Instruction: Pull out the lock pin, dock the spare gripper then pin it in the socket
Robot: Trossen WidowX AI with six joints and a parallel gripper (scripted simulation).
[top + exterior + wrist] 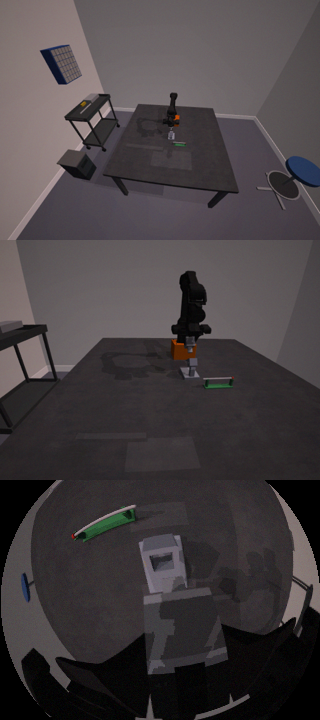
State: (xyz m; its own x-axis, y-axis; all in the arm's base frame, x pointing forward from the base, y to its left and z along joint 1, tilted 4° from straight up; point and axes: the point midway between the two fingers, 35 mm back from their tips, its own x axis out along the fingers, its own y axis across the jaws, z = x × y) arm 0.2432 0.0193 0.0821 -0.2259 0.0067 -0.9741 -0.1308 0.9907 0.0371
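Holding the spare gripper firmly, had the jaws of the arm's gripper clamped on its body, probably so as to leave the spigot free for docking. Pointed this spigot down toward the socket, right of centre in the exterior frame and upper middle in the wrist frame, with a gap between in the exterior frame. Had the lock pin lying across the green stand, upper left in the wrist frame, likely for easy grasping later. Needed next, by judgement, careful alignment before lowering, to avoid catching the rim.
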